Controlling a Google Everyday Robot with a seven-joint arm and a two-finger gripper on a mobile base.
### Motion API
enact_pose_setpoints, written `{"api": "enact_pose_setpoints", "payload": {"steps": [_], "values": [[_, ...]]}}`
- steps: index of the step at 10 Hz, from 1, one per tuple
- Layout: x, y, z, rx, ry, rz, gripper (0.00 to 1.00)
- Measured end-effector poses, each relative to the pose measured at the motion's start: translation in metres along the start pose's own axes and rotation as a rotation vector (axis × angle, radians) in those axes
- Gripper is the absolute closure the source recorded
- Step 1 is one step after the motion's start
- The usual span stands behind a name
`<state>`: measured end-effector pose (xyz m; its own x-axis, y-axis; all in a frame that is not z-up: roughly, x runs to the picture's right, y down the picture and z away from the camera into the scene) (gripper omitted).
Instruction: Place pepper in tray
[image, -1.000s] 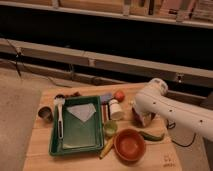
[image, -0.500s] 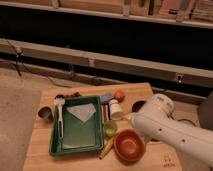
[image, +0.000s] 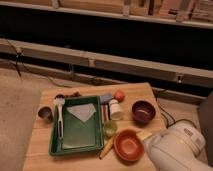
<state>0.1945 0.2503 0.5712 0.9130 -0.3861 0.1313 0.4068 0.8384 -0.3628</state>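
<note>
Camera view looks down on a wooden bench in the lower half of the frame. The dark green tray lies at lower left, its long axis running up and down the frame. A folded white sheet rests inside it and a white-handled utensil lies along its left rim.

The robot's white arm fills the lower right corner and covers that end of the bench. The hand is somewhere beneath this housing. It does not show, so I cannot tell whether it is open, closed or gripping anything.

An orange bowl sits just left of the arm, with a dark maroon bowl above it. A lime-green cup and a yellow-orange vegetable lie between the orange bowl and the tray's right rim.

No slim green pepper shows on any bare part of the bench. My judgement is that it lies under the arm at lower right, close to the hand; its long axis cannot be read. From there the tray lies to the left, so the carry would have to pass over the orange bowl, the cup and the vegetable.
</note>
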Motion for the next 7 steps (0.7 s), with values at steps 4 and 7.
{"api": "enact_pose_setpoints", "payload": {"steps": [4, 7], "values": [[0.079, -0.001, -0.002, -0.012, 0.05, 0.138, 0.2], [0.15, -0.038, 0.021, -0.031, 0.061, 0.24, 0.2]]}}
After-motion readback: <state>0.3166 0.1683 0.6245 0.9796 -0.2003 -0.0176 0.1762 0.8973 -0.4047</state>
